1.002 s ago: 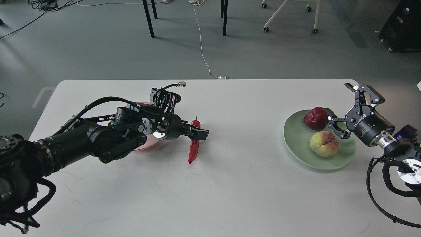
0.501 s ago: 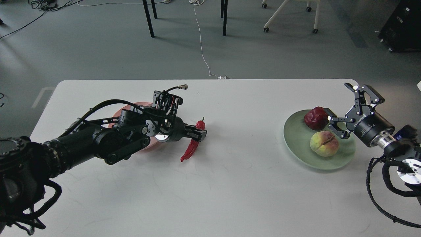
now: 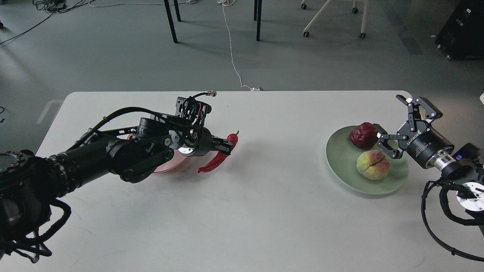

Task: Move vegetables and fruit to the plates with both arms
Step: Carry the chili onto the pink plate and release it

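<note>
My left gripper (image 3: 226,145) is shut on the red chili pepper (image 3: 213,161) near its stem end and holds it above the table, its tip hanging toward the salmon pink plate (image 3: 169,166), which my left arm mostly hides. The eggplant is hidden. My right gripper (image 3: 393,126) is open and empty over the far right edge of the pale green plate (image 3: 340,166). The pomegranate (image 3: 363,135) and the peach (image 3: 372,164) lie on that plate, just left of the lower finger.
The white table (image 3: 264,211) carries only the two plates and the fruit. My right arm's loose cable (image 3: 435,226) hangs over the table's right edge. Chair and table legs (image 3: 258,19) stand on the floor beyond.
My left gripper has lifted the chili off the table and swung its tip left toward the pink plate. The right arm has not moved.
</note>
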